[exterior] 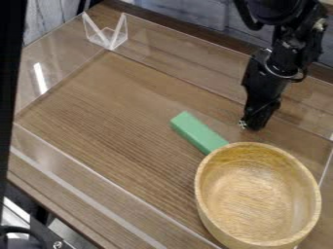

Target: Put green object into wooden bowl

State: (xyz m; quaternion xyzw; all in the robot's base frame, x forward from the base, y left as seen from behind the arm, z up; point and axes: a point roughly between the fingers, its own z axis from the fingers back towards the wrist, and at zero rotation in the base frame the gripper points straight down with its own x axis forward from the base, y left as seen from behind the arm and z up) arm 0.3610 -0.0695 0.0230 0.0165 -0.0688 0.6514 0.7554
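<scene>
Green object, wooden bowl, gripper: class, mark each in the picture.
green object (pixel 200 133), camera view, middle of its top face
wooden bowl (pixel 219 163), camera view, near-left rim
gripper (pixel 251 124), camera view, tip of its shut jaws

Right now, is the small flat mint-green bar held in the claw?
No, the mint-green bar lies free on the wooden table, left of the shut claw, beside the light wooden bowl's rim.

arm (pixel 279 19): cut off by top edge; wooden bowl (pixel 256 195): lower rim nearly at bottom edge
</scene>
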